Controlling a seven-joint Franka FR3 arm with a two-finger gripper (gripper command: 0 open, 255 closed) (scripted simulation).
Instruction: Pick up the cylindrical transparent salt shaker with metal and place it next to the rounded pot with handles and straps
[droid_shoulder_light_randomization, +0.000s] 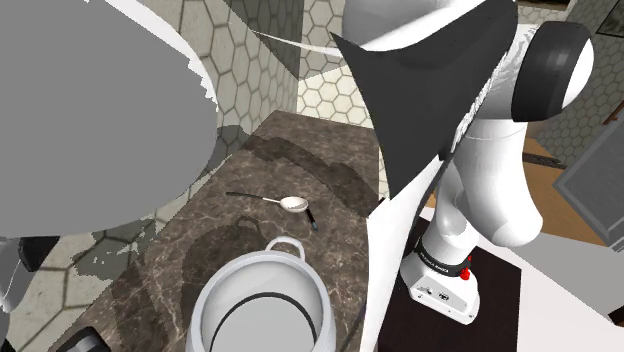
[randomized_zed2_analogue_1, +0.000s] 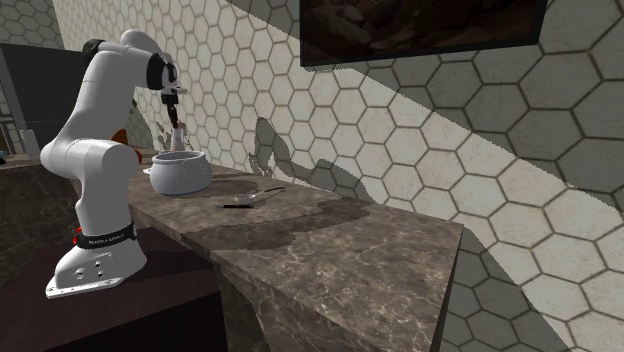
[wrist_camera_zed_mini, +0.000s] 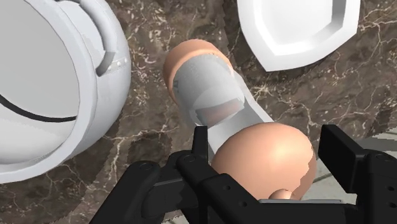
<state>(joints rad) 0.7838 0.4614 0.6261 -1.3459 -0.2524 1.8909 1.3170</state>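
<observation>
The all-black two-finger end effector (wrist_camera_zed_mini: 267, 140) is open around the copper-coloured domed cap of the cylindrical pale-grey salt shaker (wrist_camera_zed_mini: 207, 95), which extends from it toward the dark marbled tabletop (wrist_camera_zed_mini: 153, 146), with the rounded white handled pot (wrist_camera_zed_mini: 105, 70) just beside the shaker's far end.

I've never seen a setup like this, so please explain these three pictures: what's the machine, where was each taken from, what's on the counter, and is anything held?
It's a white robot arm on a stand. One picture looks over its shoulder, one looks along the counter from farther off, one comes from a camera on its hand. On the marble counter sit a pot and a ladle. Its black end effector holds nothing but is open around a salt shaker beside the pot.
</observation>
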